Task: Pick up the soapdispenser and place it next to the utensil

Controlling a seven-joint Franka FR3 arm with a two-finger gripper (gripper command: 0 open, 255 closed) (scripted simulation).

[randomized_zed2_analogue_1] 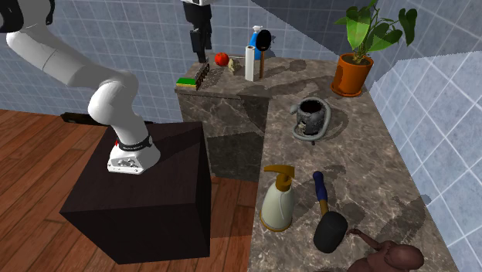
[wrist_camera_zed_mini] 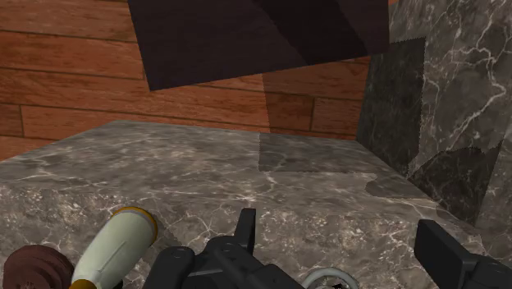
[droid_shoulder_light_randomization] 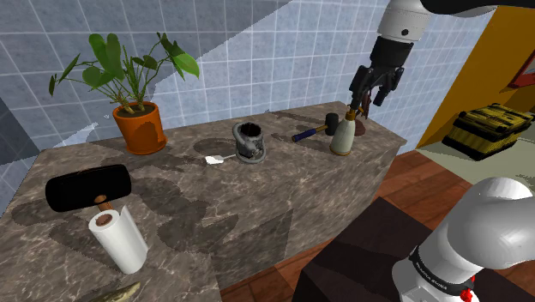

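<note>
The gripper (droid_shoulder_light_randomization: 361,103) hangs high up and away from the soap dispenser (droid_shoulder_light_randomization: 343,135), fingers (wrist_camera_zed_mini: 246,230) spread apart, empty. The spoon (droid_shoulder_light_randomization: 214,160) lies beside the mug (droid_shoulder_light_randomization: 249,141).

Potted plant (droid_shoulder_light_randomization: 140,126), paper towel roll (droid_shoulder_light_randomization: 120,243), dark mug (droid_shoulder_light_randomization: 249,142), on marble counter (droid_shoulder_light_randomization: 283,184).

Two black-headed hammers sit on the counter (droid_shoulder_light_randomization: 257,190) — the large hammer (droid_shoulder_light_randomization: 88,189) and the small hammer (droid_shoulder_light_randomization: 319,127). Everything else comes singly — one soap dispenser (droid_shoulder_light_randomization: 344,135), one potted plant (droid_shoulder_light_randomization: 137,120), one paper towel roll (droid_shoulder_light_randomization: 118,240), one dark mug (droid_shoulder_light_randomization: 249,141), one pale spoon (droid_shoulder_light_randomization: 214,160) (small, beside the mug).
</note>
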